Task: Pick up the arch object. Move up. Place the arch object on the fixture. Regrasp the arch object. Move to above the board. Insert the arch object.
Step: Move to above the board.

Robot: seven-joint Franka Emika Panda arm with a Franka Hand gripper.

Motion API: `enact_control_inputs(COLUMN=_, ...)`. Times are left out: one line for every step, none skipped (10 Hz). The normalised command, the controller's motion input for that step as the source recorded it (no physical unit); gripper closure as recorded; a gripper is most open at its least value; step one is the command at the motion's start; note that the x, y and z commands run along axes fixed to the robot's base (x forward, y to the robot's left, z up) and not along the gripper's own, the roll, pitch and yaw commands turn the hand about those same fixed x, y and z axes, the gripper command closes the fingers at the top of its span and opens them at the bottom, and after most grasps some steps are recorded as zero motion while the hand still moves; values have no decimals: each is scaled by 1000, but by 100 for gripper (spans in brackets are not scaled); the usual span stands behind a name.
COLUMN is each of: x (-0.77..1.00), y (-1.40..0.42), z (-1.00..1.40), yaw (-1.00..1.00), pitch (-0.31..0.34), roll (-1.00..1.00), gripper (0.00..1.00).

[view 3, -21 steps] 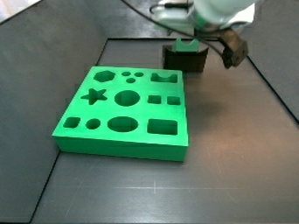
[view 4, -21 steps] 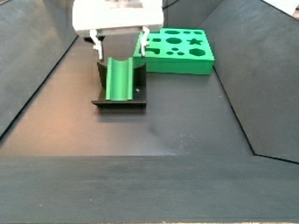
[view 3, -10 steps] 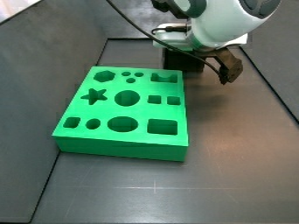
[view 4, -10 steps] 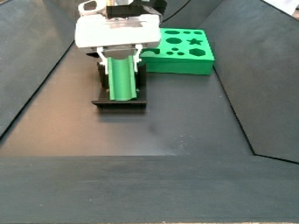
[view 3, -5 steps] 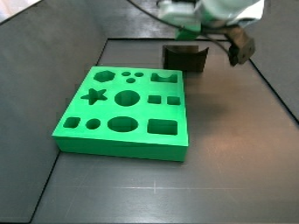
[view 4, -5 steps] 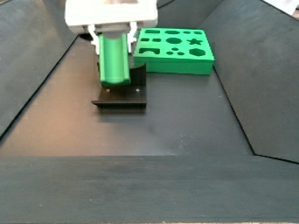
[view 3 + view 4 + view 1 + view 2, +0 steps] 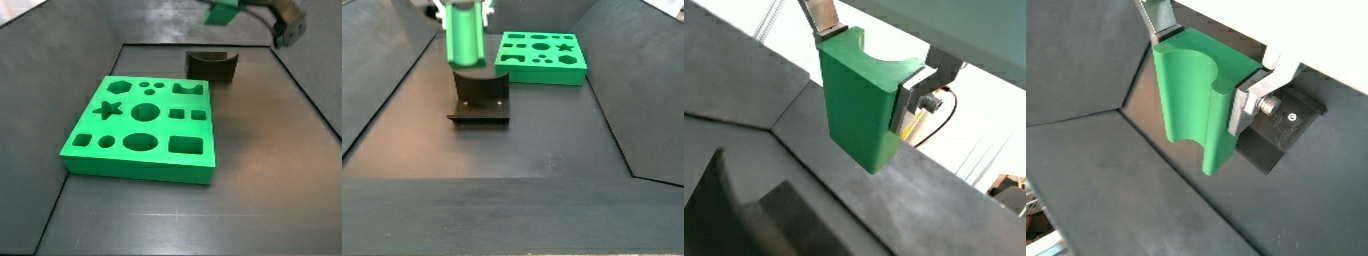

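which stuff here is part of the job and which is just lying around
Part of the job: the arch block, gripped in the claw raised above the fixture; the board.

Just lying about: nothing; only the dark floor and its sloped walls show.

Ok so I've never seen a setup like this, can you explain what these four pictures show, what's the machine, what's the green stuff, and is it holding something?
It is a single robot arm with a two-finger gripper. Two cameras ride on its wrist, so those close-ups show the silver fingers clamped on a small green block, the arch object, with a curved notch in one side. The other two pictures come from cameras fixed beside the table. In them the gripper is high up, near the top of the frame, holding the arch object above the fixture, a small dark block with a dip in its top. The big green slab with shaped holes is the board, lying flat on the dark floor.
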Motion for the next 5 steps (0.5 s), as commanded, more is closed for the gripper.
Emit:
enact_control_inputs(x=44, y=-13, z=1000, yaw=105, pitch=100, roll=-35, gripper=100)
enact_control_inputs(x=42, y=-15, z=1000, yaw=108, pitch=96, roll=-33, gripper=100)
enact_control_inputs(x=37, y=-18, z=911, yaw=109, pitch=81, roll=-34, gripper=100)
enact_control_inputs(x=30, y=-16, z=745, yaw=108, pitch=78, roll=-38, gripper=100)
enact_control_inputs(x=24, y=-11, z=520, yaw=101, pitch=67, roll=-40, gripper=100)
